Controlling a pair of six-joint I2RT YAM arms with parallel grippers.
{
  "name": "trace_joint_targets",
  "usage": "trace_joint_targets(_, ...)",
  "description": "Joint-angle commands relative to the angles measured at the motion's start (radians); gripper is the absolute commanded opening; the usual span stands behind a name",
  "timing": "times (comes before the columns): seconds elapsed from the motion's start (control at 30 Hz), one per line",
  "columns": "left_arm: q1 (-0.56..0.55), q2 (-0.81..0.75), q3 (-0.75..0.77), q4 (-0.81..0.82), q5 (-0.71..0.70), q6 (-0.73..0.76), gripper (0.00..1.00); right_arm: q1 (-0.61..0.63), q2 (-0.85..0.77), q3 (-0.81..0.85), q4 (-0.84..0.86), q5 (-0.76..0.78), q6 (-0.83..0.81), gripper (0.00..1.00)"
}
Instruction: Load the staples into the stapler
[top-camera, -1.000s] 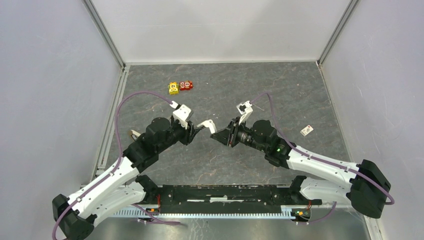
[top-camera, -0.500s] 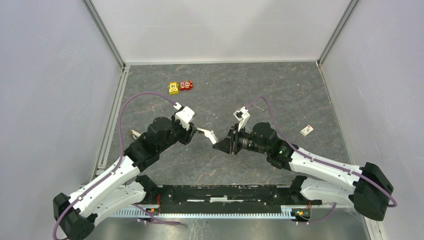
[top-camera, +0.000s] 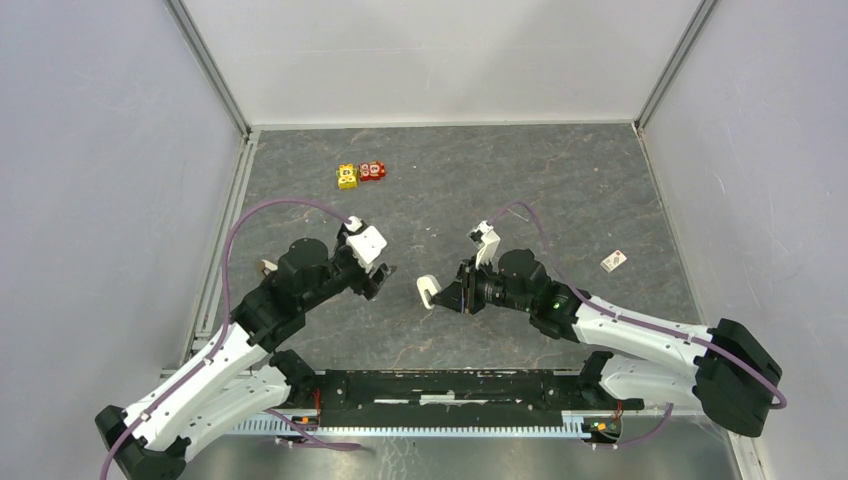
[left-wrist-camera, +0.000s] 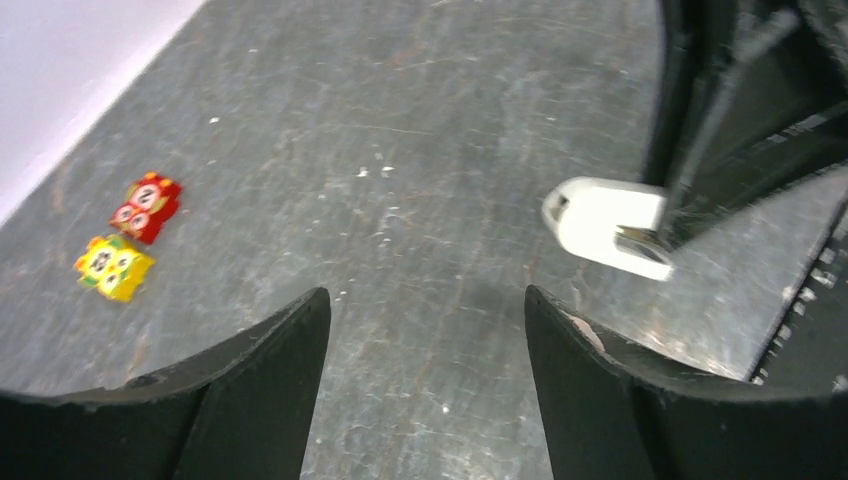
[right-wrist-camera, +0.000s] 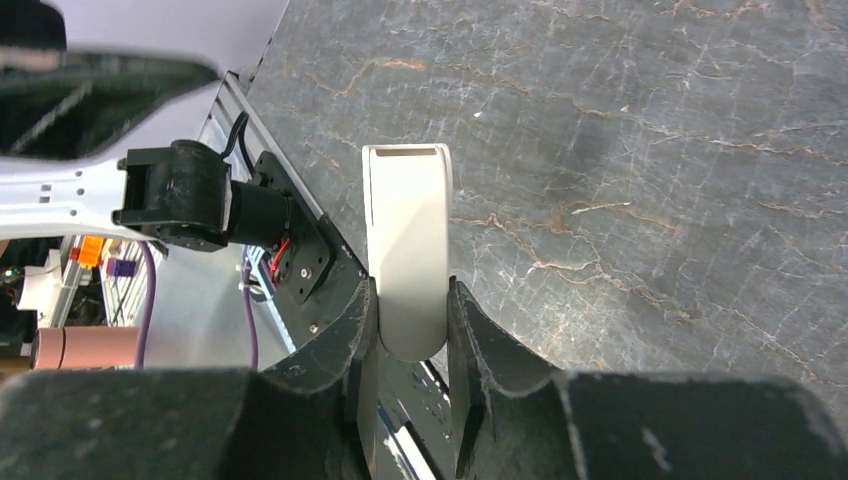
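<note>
Seems early in the job. Gripping the cream-white stapler (right-wrist-camera: 405, 230) by its sides with the right end effector (right-wrist-camera: 412, 292), one end sticking out past the fingertips, apparently raised over the tabletop (top-camera: 560, 190) between the two arms. Hovering near it with the left end effector (left-wrist-camera: 425, 300), spread wide and empty. No staples seen going in; loading and closing up probably yet to do. Cannot tell magazine open or shut, filled or not: only the top shell and a sliver of grey metal showing. Cannot identify the small white piece (top-camera: 613, 261) lying well off to the right; possibly the staples.
</note>
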Motion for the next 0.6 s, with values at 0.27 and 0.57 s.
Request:
trace_joint_targets(0.27,-0.013,0.09,-0.044,0.2,0.325,-0.232,0.83,-0.006,-0.088,0.025,0.105,0.127,0.097,0.0)
trace_joint_targets(0.57,-0.097,0.215,-0.082,0.361,0.238,-0.256,0.85,-0.006,-0.136,-0.032,0.206,0.198,0.185,0.0)
